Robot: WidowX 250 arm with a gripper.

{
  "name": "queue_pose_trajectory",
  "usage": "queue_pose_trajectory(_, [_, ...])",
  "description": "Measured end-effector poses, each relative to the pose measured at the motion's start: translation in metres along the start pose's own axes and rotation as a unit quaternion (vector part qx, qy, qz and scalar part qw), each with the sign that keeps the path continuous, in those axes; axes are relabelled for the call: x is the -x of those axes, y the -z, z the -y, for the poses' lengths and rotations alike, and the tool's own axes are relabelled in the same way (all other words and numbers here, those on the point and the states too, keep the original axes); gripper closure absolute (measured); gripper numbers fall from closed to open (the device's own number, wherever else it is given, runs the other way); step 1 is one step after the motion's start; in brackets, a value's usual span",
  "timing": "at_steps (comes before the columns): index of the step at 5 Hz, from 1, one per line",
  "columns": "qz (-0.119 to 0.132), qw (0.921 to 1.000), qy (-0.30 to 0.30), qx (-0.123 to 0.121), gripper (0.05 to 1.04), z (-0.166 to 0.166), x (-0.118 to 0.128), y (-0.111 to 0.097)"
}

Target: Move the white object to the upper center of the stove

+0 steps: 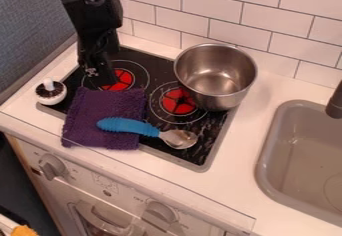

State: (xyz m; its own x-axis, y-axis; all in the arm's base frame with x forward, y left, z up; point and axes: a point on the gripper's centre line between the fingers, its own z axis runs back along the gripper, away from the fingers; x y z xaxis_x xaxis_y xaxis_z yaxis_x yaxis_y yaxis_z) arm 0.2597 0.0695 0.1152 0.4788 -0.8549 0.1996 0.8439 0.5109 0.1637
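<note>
The gripper [100, 76] hangs over the upper left burner of the black stove [214, 130], just above the purple cloth's top edge. To its left, at the stove's left corner, sits the white object [49, 98], a small round piece with a dark speckled top and a white knob. A gap separates it from the gripper. The upper center of the stove, between the gripper and the metal pot, is bare black surface with part of a burner ring.
A metal pot [215, 77] stands at the stove's upper right. The purple cloth [100, 125] lies on the front left, with a blue-handled spoon [130, 126] across it. A grey sink [304, 150] is at the right; the tiled wall [234, 5] runs behind.
</note>
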Motion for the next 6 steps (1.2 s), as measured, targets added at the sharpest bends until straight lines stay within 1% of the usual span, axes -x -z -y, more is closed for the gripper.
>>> queue_pose_trajectory(1, [-0.003, 0.9999, -0.004, 0.012, 0.083, 0.003, 0.002, 0.006])
queue_pose_trajectory(2, [-0.027, 0.9982, -0.053, 0.013, 0.083, -0.005, 0.029, 0.009])
queue_pose_trajectory(3, [-0.041, 0.9945, -0.096, 0.006, 0.083, -0.022, 0.049, 0.006])
queue_pose_trajectory(4, [-0.045, 0.9894, -0.137, -0.020, 0.083, -0.030, 0.072, 0.001])
queue_pose_trajectory(5, [-0.069, 0.9832, -0.165, -0.037, 0.083, -0.037, 0.092, 0.011])
queue_pose_trajectory(6, [-0.079, 0.9765, -0.194, -0.052, 0.083, -0.042, 0.114, 0.017])
